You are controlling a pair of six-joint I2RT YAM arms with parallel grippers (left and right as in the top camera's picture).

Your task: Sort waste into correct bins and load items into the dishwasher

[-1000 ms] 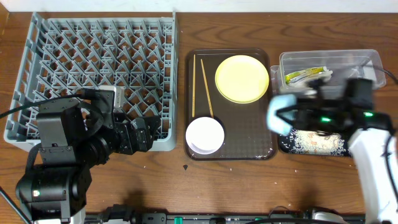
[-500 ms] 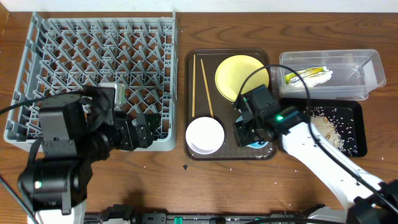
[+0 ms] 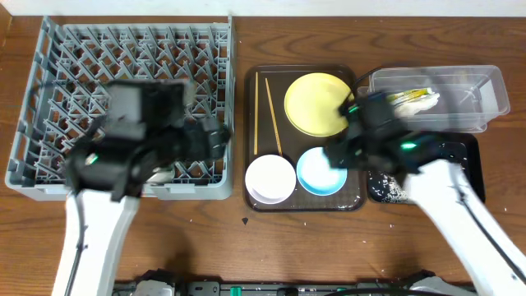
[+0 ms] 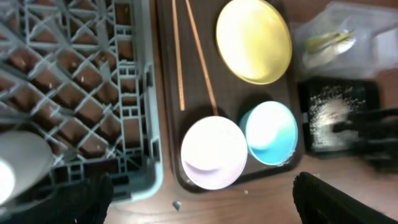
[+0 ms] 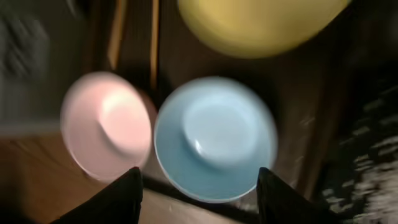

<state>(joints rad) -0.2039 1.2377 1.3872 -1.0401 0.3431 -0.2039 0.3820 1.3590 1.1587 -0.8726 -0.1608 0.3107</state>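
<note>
My R hand is half open, empty, hovering over light blue bowl. Bowl sits on brown tray beside white bowl, prob. staged for rack. L hand open, empty.

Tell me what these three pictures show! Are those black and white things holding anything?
Those are two robot arms at a wooden table. One picture looks down from above; the other two come from a camera on each wrist. On the table sit a grey plastic dish rack, a dark brown serving tray, a clear plastic tub holding a yellow-green wrapper, and a shallow black tray with white rice bits. The brown tray carries a round yellow plate, a white bowl, a light blue bowl and two thin wooden chopsticks. The left gripper and right gripper are both open, holding nothing; the right one hangs above the blue bowl.
</note>
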